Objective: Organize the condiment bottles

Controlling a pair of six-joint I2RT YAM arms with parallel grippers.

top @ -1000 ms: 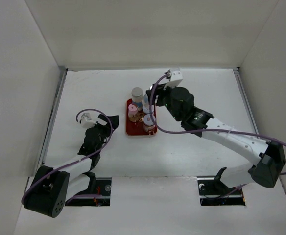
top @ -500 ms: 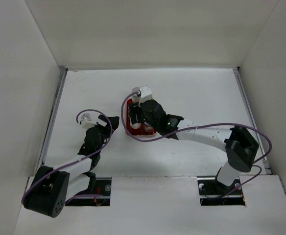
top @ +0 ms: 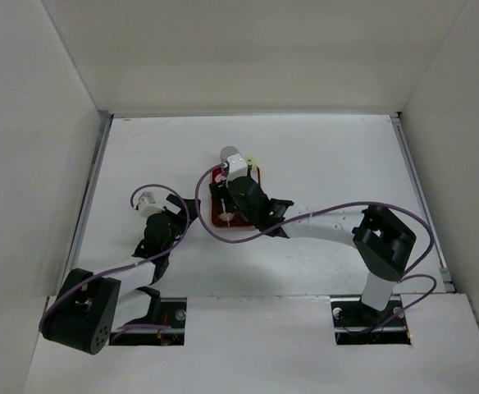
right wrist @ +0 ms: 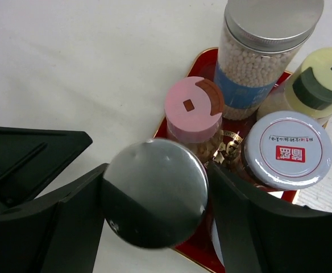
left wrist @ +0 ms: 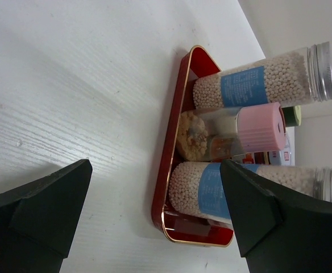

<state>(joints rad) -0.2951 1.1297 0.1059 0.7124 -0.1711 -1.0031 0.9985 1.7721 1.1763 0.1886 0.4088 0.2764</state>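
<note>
A red tray [right wrist: 204,60] holds the condiment bottles. My right gripper [right wrist: 154,187] is opening around a silver-capped bottle [right wrist: 154,199], upright at the tray's near left corner. Behind it stand a pink-capped bottle [right wrist: 193,108], a jar with a pale lid and red mark [right wrist: 288,149], a yellowish-capped bottle [right wrist: 319,85] and a tall silver-capped, blue-labelled bottle of white beads [right wrist: 265,51]. In the left wrist view the near left bottle [left wrist: 211,187] stands low in the tray [left wrist: 174,142]. My left gripper [left wrist: 154,170] is open and empty, left of the tray [top: 215,220].
White side walls enclose the table on the left, right and back. My right arm [top: 330,226] stretches across the table from the right towards the tray, with its purple cable looping above it. My left arm [top: 141,263] lies at the near left.
My right arm has swung left from the tray's right side to over its near left corner. The left arm has barely moved.
</note>
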